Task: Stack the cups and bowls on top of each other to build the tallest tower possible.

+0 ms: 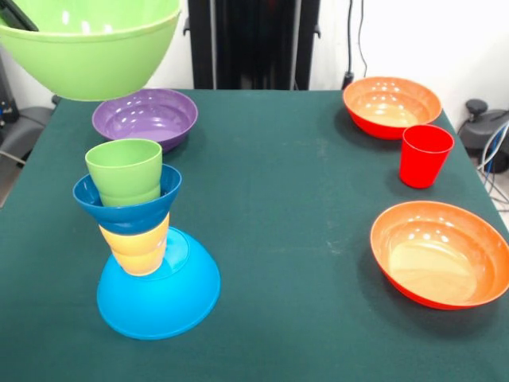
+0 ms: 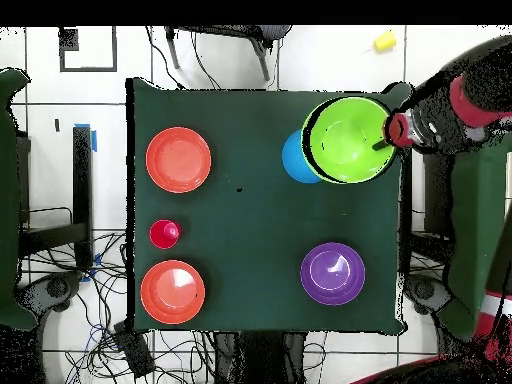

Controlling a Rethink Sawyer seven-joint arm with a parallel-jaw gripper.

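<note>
The tower [image 1: 147,255] stands near the front-view left of the bench [image 1: 278,239]: a light-blue bowl [image 1: 159,294] upside down as base, yellow cups [image 1: 137,247] on it, then a dark-blue bowl [image 1: 127,203] with a green cup [image 1: 125,171] in it (the pile leans a little). Above it a green bowl [image 1: 91,48] hangs in the air, the tool [image 2: 385,138] clamped on its rim. Farther back sits a purple bowl [image 1: 145,117]. Across the bench lie two orange bowls [image 1: 392,106] [image 1: 441,253], a red cup [image 1: 425,155] between them.
</note>
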